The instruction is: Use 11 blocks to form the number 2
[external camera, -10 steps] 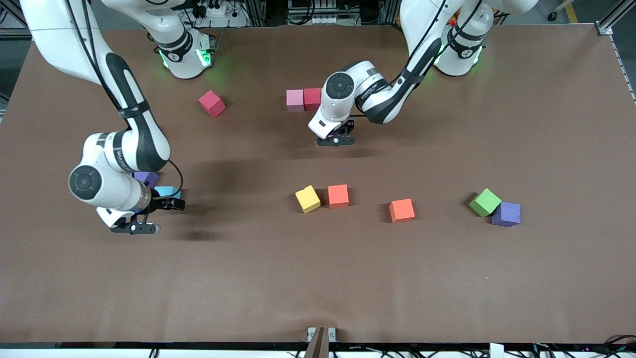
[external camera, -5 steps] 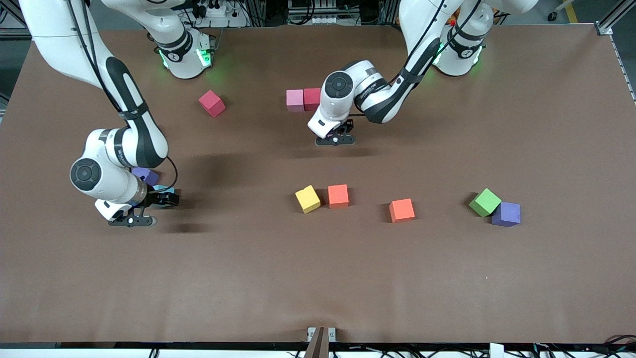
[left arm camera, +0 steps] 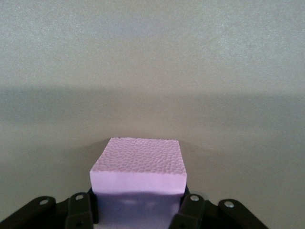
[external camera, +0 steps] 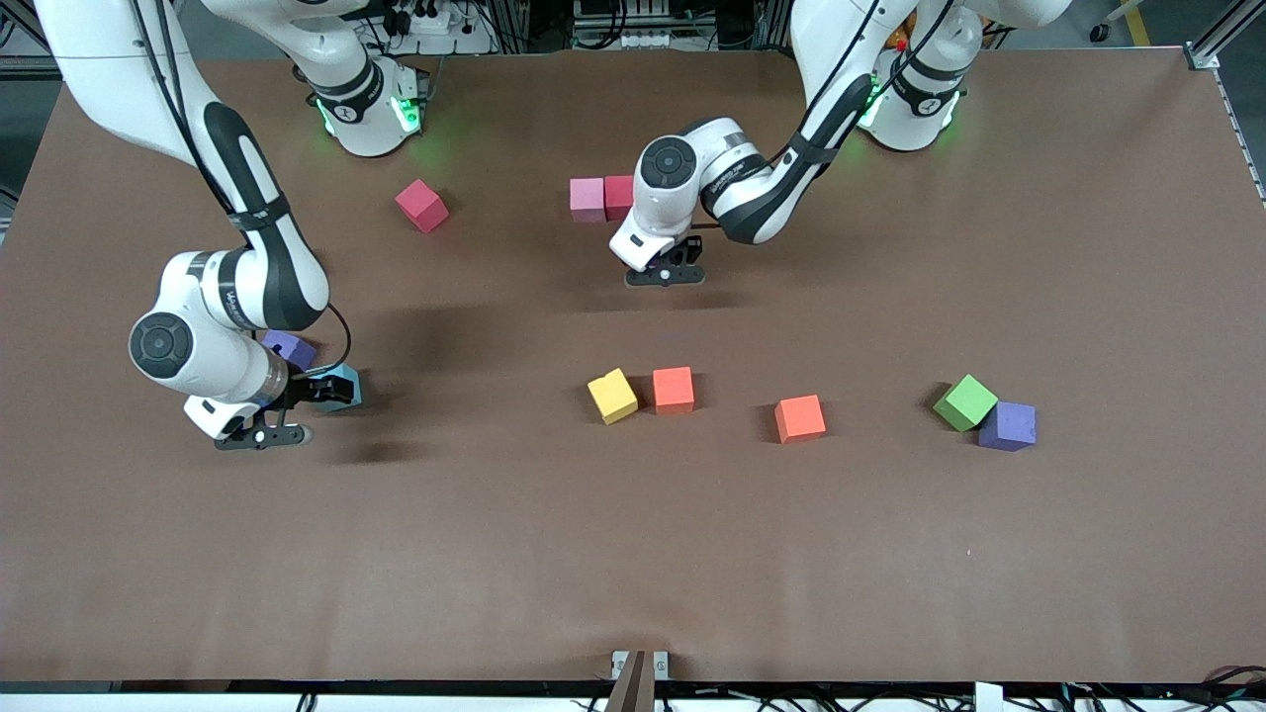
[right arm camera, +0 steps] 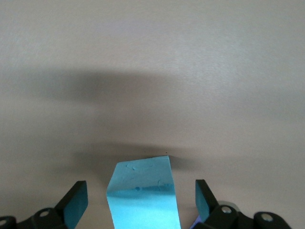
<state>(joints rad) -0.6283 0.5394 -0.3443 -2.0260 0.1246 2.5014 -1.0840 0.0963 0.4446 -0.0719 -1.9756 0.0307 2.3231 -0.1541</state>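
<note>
Currently left gripper (left arm camera: 136, 214) clamping pink block (left arm camera: 138, 169), right gripper (right arm camera: 141, 202) wide around light blue block (right arm camera: 143, 193).

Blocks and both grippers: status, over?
Left gripper shut on pink block, over table near pink-crimson pair. Right gripper open astride light blue block, not gripped. Nothing in the way.

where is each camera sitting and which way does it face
Front view: high across the table, facing both bases; shows both arms and scattered blocks.
Left wrist view: on the left arm's wrist, looking past the left gripper, shut on a pink block.
Right wrist view: on the right arm's wrist, looking past the open right gripper, jaws either side of a light blue block.
Shared: the light blue block also shows in the front view.
</note>
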